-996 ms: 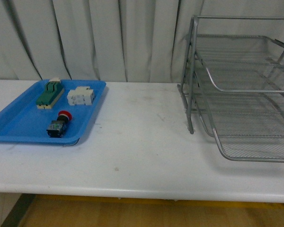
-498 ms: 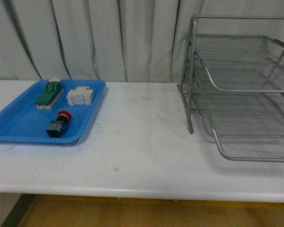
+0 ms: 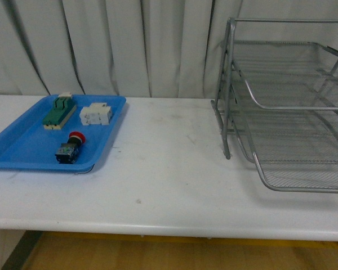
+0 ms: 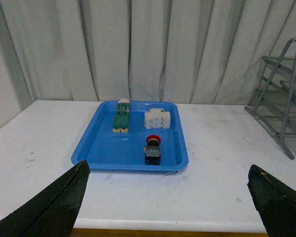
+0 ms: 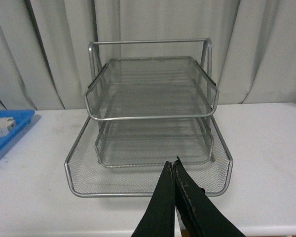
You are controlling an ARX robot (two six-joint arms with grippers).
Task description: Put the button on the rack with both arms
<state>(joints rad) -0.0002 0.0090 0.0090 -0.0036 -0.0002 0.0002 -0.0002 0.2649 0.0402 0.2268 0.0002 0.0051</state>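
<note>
The button [image 3: 70, 148] [image 4: 152, 148], red cap on a dark body, lies on its side in the blue tray [image 3: 22, 152] [image 4: 98, 148] at the table's left. At the right stands the silver wire rack [image 3: 287, 112] [image 5: 153, 123] with two empty tiers. My left gripper [image 4: 167, 197] is open, its black fingertips [image 4: 59, 202] spread wide, well short of the tray. My right gripper [image 5: 173, 165] is shut with nothing in it, just before the rack's lowest tier. Neither arm shows in the front view.
In the tray also lie a green-and-cream component [image 3: 59, 111] [image 4: 121, 118] and a white terminal block [image 3: 96, 114] [image 4: 157, 119]. The white table [image 3: 169, 169] runs between tray and rack. Grey curtains [image 3: 129, 45] hang behind.
</note>
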